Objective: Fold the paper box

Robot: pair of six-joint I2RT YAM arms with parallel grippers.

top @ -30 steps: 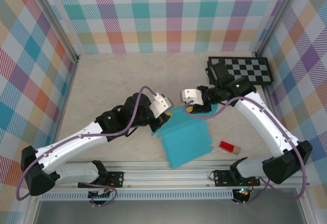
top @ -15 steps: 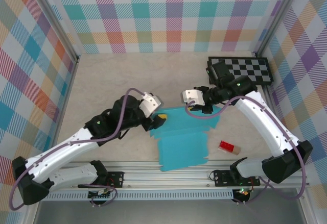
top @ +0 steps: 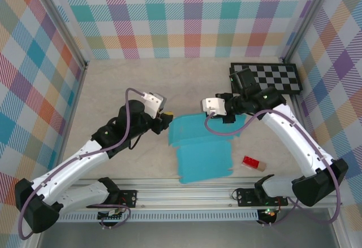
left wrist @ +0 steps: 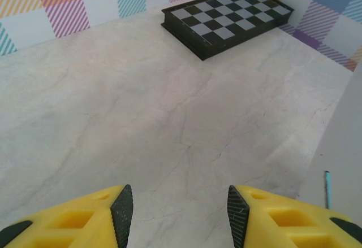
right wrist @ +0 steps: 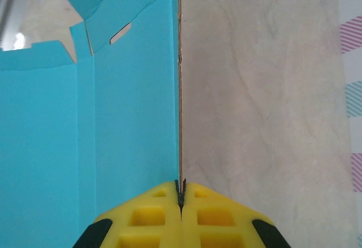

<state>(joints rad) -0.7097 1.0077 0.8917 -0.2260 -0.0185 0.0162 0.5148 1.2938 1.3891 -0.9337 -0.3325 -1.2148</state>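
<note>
While the right pincer (right wrist: 181, 194) clamps the one paper box (right wrist: 130, 124), left pincer (left wrist: 180, 207) gapes — empty.

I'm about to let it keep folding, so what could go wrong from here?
The right gripper is shut on just the thin edge of the paper box; a pull could slip off or tear it.
The left gripper is open over bare table, so nothing pins the sheet; it may slide instead of creasing.
The small red block near the card could get knocked.
</note>
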